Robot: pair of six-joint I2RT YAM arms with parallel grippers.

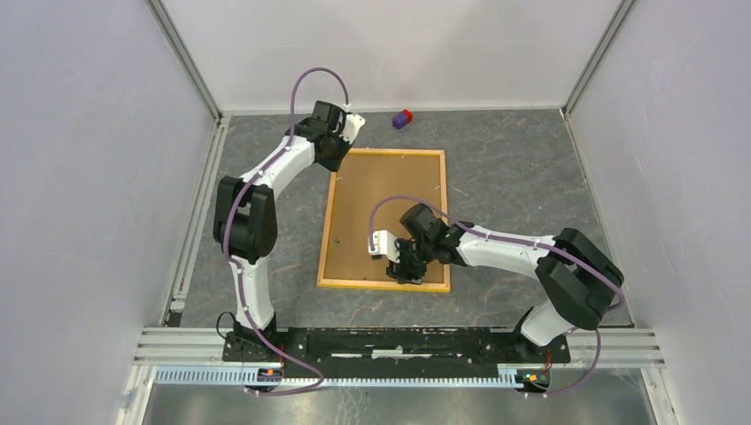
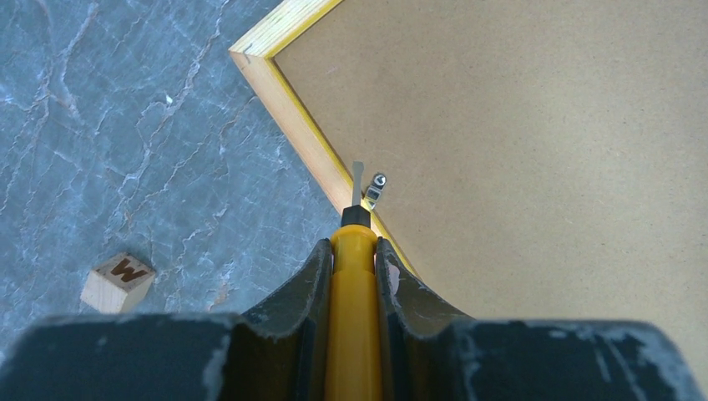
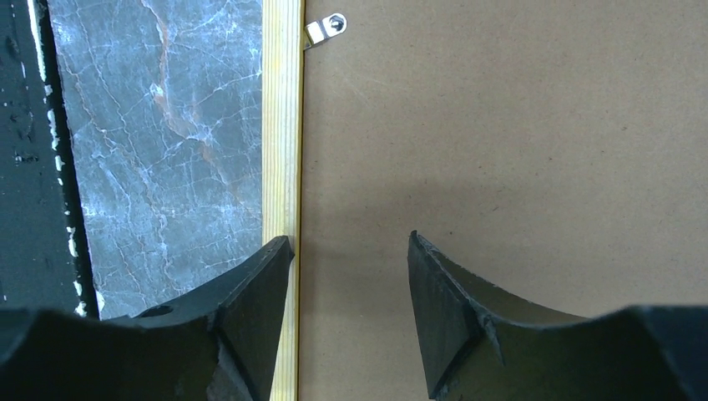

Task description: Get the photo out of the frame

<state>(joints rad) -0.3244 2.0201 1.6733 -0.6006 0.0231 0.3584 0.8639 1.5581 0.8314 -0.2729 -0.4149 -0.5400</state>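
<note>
The frame point(image 1: 328, 221) lies face down on the table, its brown backing board point(image 1: 383, 199) up and its yellow border all round. The photo is hidden beneath the board. At the frame's far left corner, my left gripper point(image 2: 354, 251) is shut on a yellow-handled screwdriver point(image 2: 354, 317). The screwdriver's flat tip touches or nearly touches a small metal clip point(image 2: 375, 190) on the border point(image 2: 292, 117). My right gripper point(image 3: 351, 246) stands open just above the frame's near edge point(image 1: 406, 270). One finger is over the border point(image 3: 282, 125) and the other over the board point(image 3: 501, 125). Another clip point(image 3: 326, 29) sits further along.
A small purple and red block point(image 1: 403, 119) lies behind the frame near the back wall. A wooden cube marked W point(image 2: 117, 282) sits on the marbled table left of the frame. White enclosure walls stand on three sides, with a black rail point(image 3: 25, 167) at the near edge.
</note>
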